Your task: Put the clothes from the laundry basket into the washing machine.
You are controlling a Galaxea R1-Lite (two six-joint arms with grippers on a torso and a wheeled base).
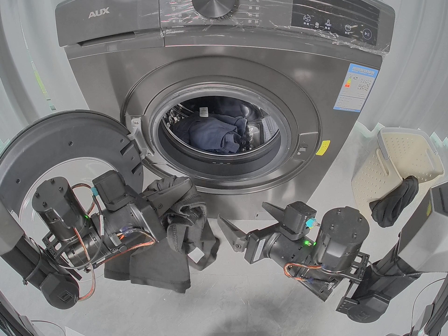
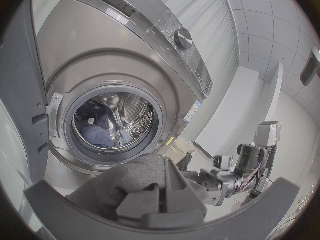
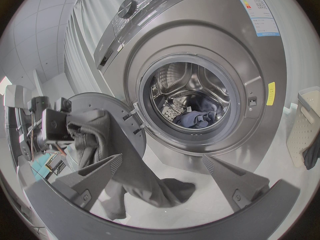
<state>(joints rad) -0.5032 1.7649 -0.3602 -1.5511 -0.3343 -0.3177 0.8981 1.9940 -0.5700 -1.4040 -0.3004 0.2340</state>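
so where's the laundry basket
In the head view the beige perforated plastic laundry basket stands right of the grey washing machine, a dark garment over its rim.

Left end effector (image 2: 162, 190) clamped, right (image 1: 241, 213) splayed

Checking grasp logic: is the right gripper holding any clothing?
No, the right gripper stands wide open with nothing in it.

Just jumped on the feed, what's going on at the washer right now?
The left gripper is shut on a dark garment, held low in front of the washing machine, whose door is swung open. The cloth hangs down toward the floor. The right gripper sits beside it, open and holding nothing. Dark blue clothes already lie in the drum. One more dark piece hangs over the rim of the laundry basket.
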